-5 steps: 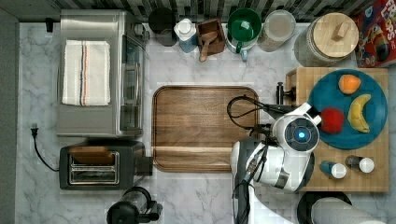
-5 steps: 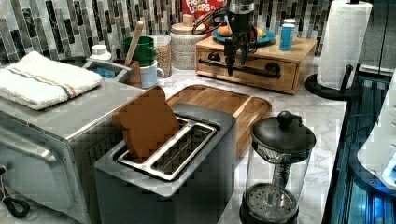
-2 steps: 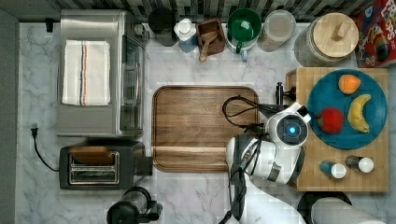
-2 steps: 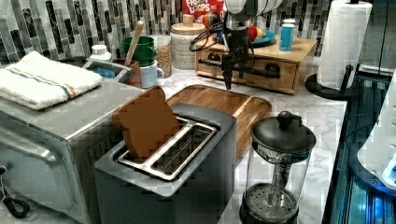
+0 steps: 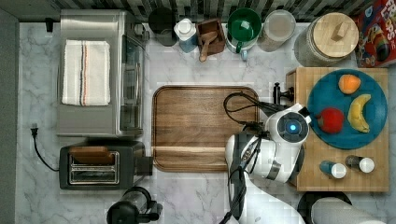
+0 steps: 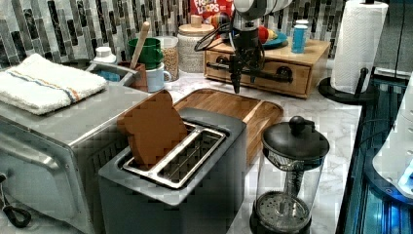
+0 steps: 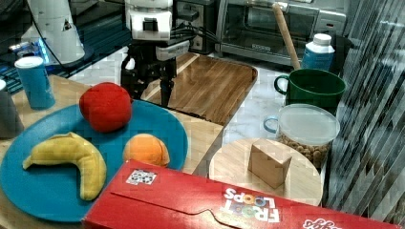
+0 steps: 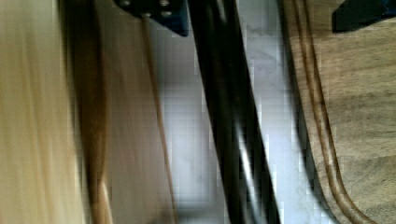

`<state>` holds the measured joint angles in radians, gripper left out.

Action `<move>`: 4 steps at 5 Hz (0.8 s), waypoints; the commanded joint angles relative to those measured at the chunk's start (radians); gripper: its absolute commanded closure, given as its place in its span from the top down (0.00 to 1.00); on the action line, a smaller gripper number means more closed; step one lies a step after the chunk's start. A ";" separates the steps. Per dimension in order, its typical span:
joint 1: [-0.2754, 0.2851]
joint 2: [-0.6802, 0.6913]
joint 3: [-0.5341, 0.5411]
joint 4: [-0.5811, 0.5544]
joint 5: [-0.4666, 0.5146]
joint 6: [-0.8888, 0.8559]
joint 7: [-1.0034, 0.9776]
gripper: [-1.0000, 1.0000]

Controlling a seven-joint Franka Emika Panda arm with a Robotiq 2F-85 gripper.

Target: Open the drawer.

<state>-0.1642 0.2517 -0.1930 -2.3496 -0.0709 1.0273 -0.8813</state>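
1. At the top view's 9 o'clock side of the tabletop [image 5: 205, 65], one toaster oven [image 5: 100, 72] is seen with one folded towel [image 5: 86, 72] laid on it; one toaster [image 5: 100, 163] sits at 7 o'clock, and one glass coffee press [image 6: 287, 178] stands beside the toaster in the left view.
2. One darker wooden tray [image 5: 201, 128] is placed at the centre of the top view.
3. Along the 12 o'clock edge of the top view, one green mug [image 5: 243, 25], one lidded glass jar [image 5: 276, 24] and one large jar with a wooden lid [image 5: 329, 39] are counted.
4. One drawer [image 6: 260, 66] is found at 3 o'clock in the top view, under a light-wood top; in the left view it appears closed, with one long black bar handle [image 6: 265, 75] across its front.
5. One gripper [image 6: 243, 80] is pointed downward at the handle in the left view; two fingers are seen apart, and the bar runs between them in the wrist view. No firm grasp can be confirmed.
6. On the drawer unit's top, one blue plate [image 5: 348, 109] is seen carrying three fruits: one orange [image 5: 349, 84], one red apple [image 5: 330, 120], one banana [image 5: 359, 113]. Two small shakers [image 5: 334, 169] stand at the plate's 6 o'clock.
7. One cereal box [image 7: 248, 202] is seen in the right view.
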 commanded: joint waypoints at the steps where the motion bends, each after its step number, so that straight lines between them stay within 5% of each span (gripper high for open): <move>1: 0.107 -0.011 0.200 0.006 0.019 0.029 0.213 1.00; 4: 0.220 -0.076 0.236 -0.011 0.032 -0.057 0.307 1.00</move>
<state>-0.0586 0.2385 -0.0576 -2.3652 -0.0295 0.9839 -0.6338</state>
